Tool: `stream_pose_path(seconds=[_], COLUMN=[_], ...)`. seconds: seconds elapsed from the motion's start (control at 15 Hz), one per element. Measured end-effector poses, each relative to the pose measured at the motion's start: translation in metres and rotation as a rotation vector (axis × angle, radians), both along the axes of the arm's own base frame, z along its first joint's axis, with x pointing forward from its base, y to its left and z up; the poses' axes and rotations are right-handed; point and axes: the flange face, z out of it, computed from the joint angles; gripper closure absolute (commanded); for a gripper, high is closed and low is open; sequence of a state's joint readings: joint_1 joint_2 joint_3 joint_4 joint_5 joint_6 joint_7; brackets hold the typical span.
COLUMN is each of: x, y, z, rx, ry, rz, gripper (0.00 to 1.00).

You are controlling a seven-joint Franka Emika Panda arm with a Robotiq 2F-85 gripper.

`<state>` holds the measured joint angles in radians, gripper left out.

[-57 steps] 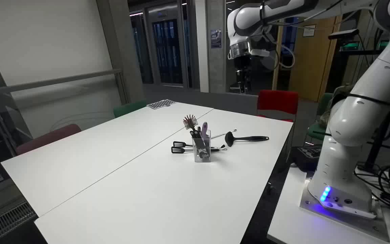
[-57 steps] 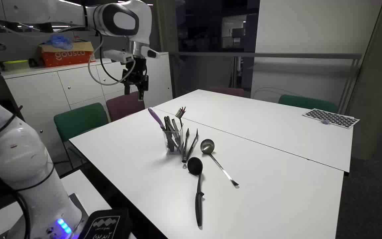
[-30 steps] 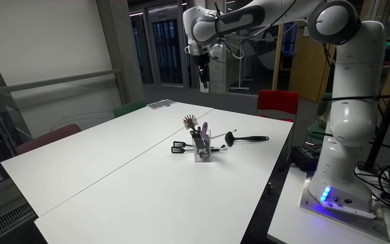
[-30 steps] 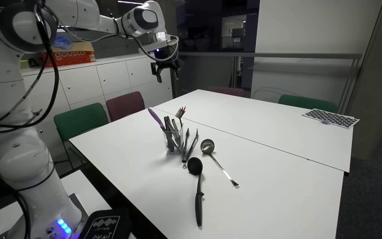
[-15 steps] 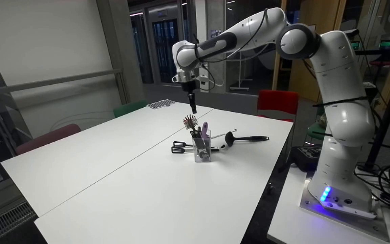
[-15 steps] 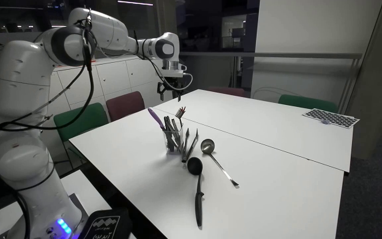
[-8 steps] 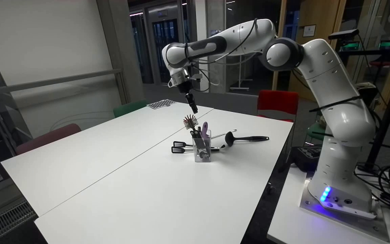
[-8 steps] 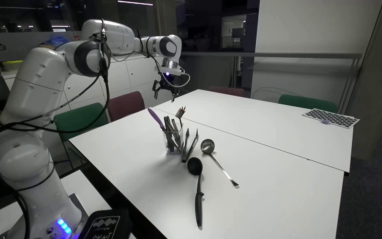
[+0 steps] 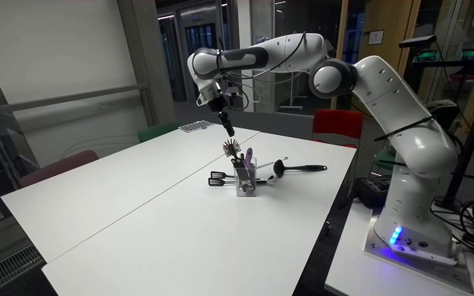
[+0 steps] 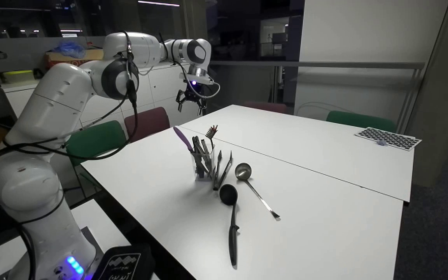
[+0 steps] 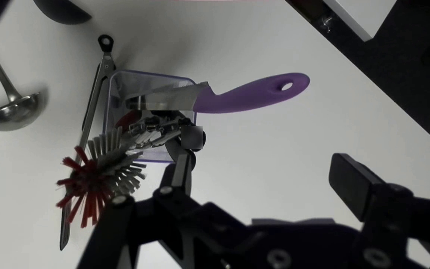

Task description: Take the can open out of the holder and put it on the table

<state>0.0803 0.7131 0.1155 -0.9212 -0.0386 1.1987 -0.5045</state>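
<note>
The holder (image 9: 247,194) is a small clear cup with utensils in it. It stands on the white table (image 9: 154,230) and shows also in an exterior view (image 10: 196,171) and the wrist view (image 11: 155,76). In the wrist view a metal tool with geared parts, seemingly the can opener (image 11: 151,130), lies inside it among dark handles; a blurred square covers part of these. In the exterior views I cannot pick it out. My gripper (image 11: 263,168) is open and empty, tilted, above and behind the holder in both exterior views (image 9: 229,134) (image 10: 190,111).
A purple-handled knife (image 11: 252,93) and a red-tipped brush (image 11: 92,183) stick out of the holder. Tongs (image 10: 224,171), a steel ladle (image 10: 243,171) and a black ladle (image 10: 229,194) lie beside it. A patterned board (image 10: 389,139) lies at the far edge.
The arm has swung over the table and come down near the holder. In the last second the gripper has tilted and shifted slightly. The utensils have not moved.
</note>
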Motion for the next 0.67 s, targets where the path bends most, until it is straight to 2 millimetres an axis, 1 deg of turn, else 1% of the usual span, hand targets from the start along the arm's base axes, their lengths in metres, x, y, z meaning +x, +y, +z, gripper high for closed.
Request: stream_pose_path(seconds=[0.2, 0.47, 0.67], x=[0.009, 0.015, 0.016], y=[0.009, 0.013, 0.018], z=[-0.022, -0.053, -0.065], rx=[-0.004, -0.01, -0.019], ry=[0.013, 0.043, 0.057], rz=[-0.005, -0.013, -0.025], gripper=[0.0, 0.0, 0.0])
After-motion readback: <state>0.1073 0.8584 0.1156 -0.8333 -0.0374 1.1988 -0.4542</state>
